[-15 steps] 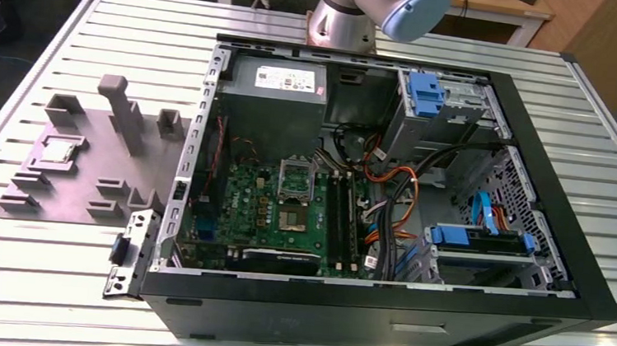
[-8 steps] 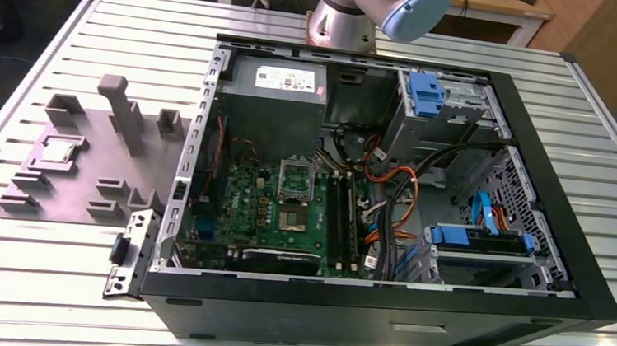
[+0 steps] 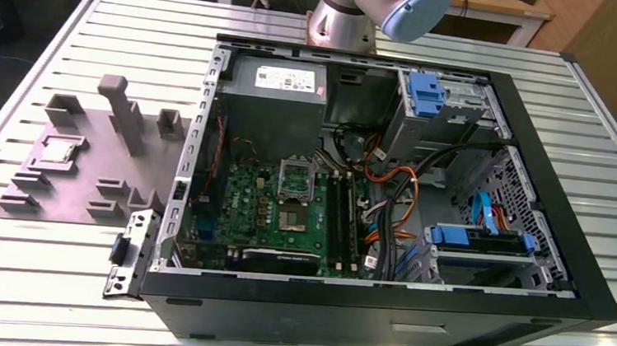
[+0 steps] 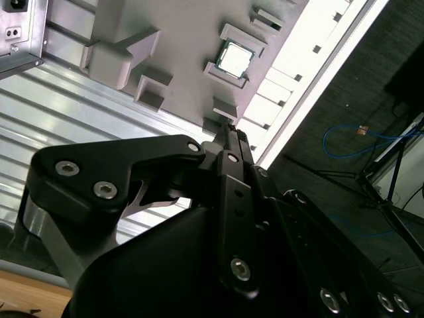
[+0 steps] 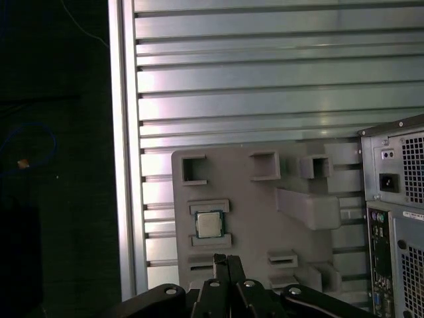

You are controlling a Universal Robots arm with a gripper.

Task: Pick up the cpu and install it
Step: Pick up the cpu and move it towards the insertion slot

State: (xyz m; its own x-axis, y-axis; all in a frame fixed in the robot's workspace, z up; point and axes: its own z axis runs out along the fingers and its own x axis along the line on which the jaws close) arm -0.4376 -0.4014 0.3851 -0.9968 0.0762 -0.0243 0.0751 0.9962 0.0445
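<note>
Exterior and both wrist views, cpu pick-up stage. You see the cpu (image 3: 59,150) lying flat, metal top up, in a shallow seat between two low blocks of the grey holder plate (image 3: 75,200). The plate rests on the slatted aluminium table (image 3: 57,285), just beside the open computer case (image 3: 386,315) on the exterior view's left. The cpu is outside the case and well apart from the green motherboard (image 3: 282,220), which lies on the case floor with its silver socket frame (image 3: 296,174) in the middle of the board. In both wrist views the cpu (image 4: 233,59) (image 5: 209,224) shows as a small pale square on the holder plate (image 4: 179,40) (image 5: 258,218), and the gripper (image 4: 230,134) (image 5: 228,260) points toward it. Its two narrow black fingers (image 5: 220,268) are pressed together at the tips and hold nothing. A strip of bare plate separates the tips from the cpu, so there is no contact. The rear panel of the case (image 5: 397,199) stands beside the plate, and the arm (image 3: 383,5) rises behind the case at the table's far edge.
</note>
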